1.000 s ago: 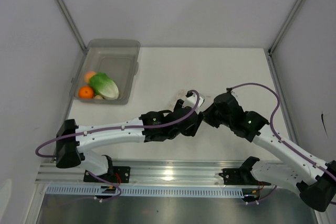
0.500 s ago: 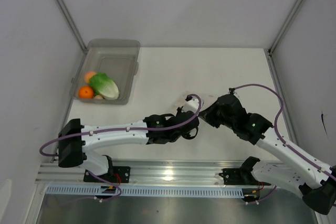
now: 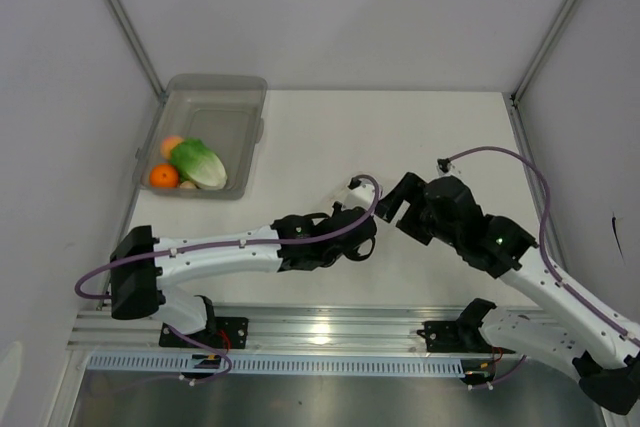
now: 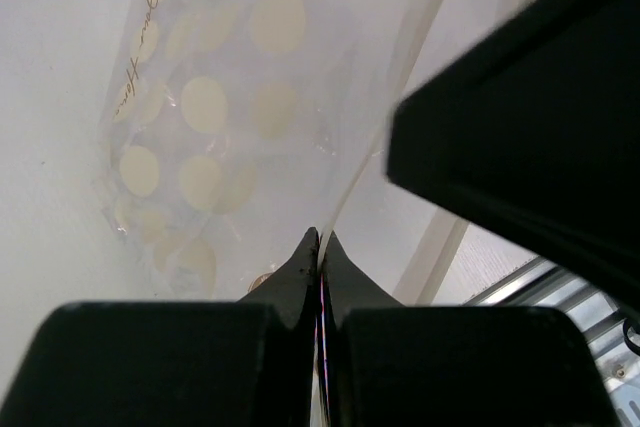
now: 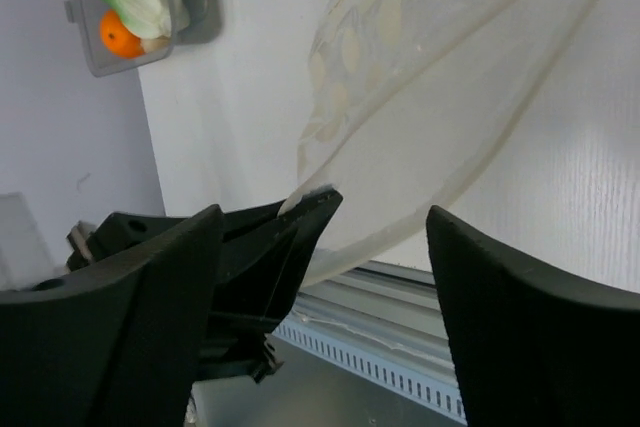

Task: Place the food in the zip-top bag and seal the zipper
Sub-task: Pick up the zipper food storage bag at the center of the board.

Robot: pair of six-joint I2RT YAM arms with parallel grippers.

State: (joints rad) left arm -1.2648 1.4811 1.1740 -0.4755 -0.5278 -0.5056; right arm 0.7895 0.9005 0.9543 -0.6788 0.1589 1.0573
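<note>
Left wrist view gives you the clearest read: your left jaws are pinched fully together, and the edge of the soft clear plastic zip-top bag printed with pale yellow dots [image 4: 230, 117] is nipped between their tips. The pouch fans out ahead of those jaws and a little to their left, slack and crinkled, over the white bench [image 4: 50, 197].

Your right jaws stand wide apart and hold nothing. In the right wrist view the bag [image 5: 420, 77] drapes across the gap ahead of them, well clear of both fingers [image 5: 520, 327], and its lower corner runs down into the black tips of the left jaws, which sit between and just beyond your right fingers.

From the top external view the two arms meet nose to nose near the middle of the bench [image 3: 400, 117], the left arm [image 3: 210, 247] reaching in from its side and the right arm [image 3: 520, 267] from the other, with only a small glint of the bag [image 3: 352, 185] showing just above the left jaws.

None of the food is in the bag. The leafy green lettuce head with a pale base [image 3: 200, 162] and two small round orange fruits [image 3: 164, 176] lie together in the near end of the translucent grey rectangular bin [image 3: 225, 97], well away from both jaws, off beyond the left arm's side.
</note>
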